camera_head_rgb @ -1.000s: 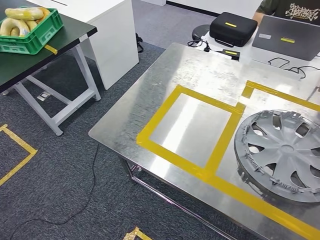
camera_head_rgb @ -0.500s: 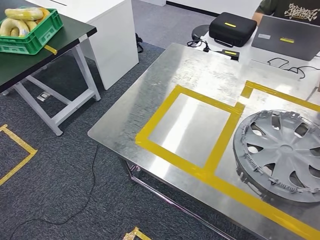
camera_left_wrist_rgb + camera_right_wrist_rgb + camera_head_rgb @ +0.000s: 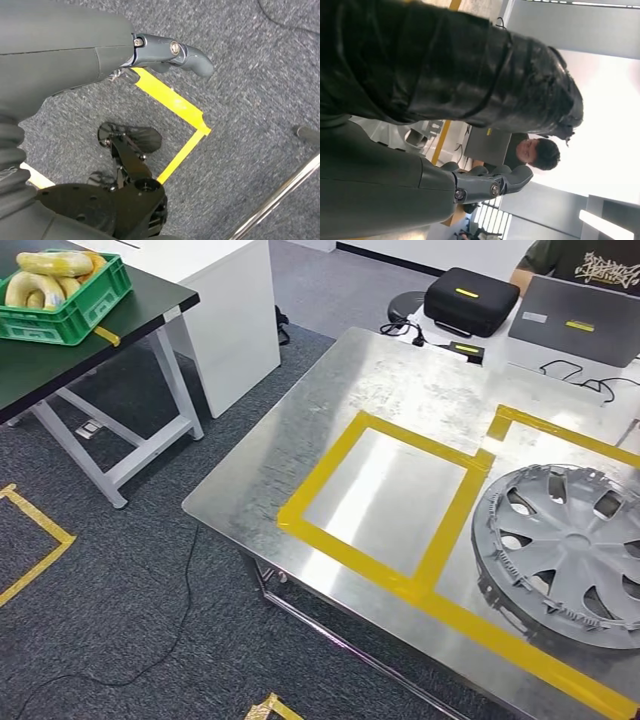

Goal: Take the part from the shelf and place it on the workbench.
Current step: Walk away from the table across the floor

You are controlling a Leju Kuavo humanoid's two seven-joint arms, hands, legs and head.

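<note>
— Black part [image 3: 471,70]: where is it?

— Up against the right hand [image 3: 433,190], in the right wrist view. It is glossy and wrinkled. The hand carries it off the tabletop; the fingers are hidden behind it, and the thumb stretches out apart from it.

— And the left hand [image 3: 113,55]?

— Holding nothing, thumb straight out, hanging over grey carpet with a corner of yellow floor tape [image 3: 173,102] under it.

— What is on the steel tabletop [image 3: 392,380]?

— A yellow taped square [image 3: 355,555] near the front left corner, bare metal inside. To its right lies a grey hubcap [image 3: 566,550], flat, face up, in a second taped field. Its rim comes close to the tape strip between the two fields, and its far side is cut off by the picture's edge.

— The edges?

— The near left corner of the tabletop juts toward the camera, and the taped square sits a little in from both edges there. At the far edge are a black case [image 3: 472,300] and a grey laptop [image 3: 581,325], with a person [image 3: 581,260] behind them.

— Room around it?

— Open carpet floor [image 3: 151,620] runs along the left edge, crossed by a thin black cable [image 3: 181,610]. Well apart on the left stands a dark table with white legs [image 3: 45,370], bearing a green crate [image 3: 75,315] of yellow items near its corner.
</note>
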